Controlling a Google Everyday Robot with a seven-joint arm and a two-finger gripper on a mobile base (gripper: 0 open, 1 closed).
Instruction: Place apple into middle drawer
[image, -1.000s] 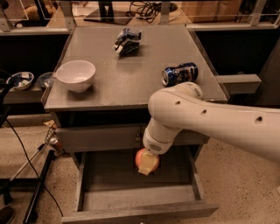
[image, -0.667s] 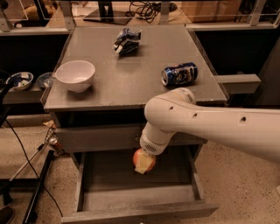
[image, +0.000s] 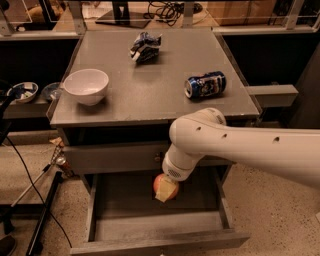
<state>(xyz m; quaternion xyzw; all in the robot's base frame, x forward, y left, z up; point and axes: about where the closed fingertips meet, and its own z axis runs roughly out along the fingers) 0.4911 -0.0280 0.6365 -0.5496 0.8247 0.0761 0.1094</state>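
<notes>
The red-orange apple hangs under the wrist of my white arm, above the back part of the open middle drawer. My gripper is shut on the apple; a yellowish finger pad shows against its lower right side, and the rest of the gripper is hidden by the wrist. The drawer is pulled out toward the camera, and its grey floor is bare around and below the apple. The apple does not touch the floor.
On the cabinet top stand a white bowl, a crushed blue can and a crumpled wrapper. The closed drawer front above has a small knob. A stand and cables are on the floor at the left.
My arm has shifted slightly left with the apple in the gripper, staying over the open drawer. Nothing on the cabinet top has moved.
</notes>
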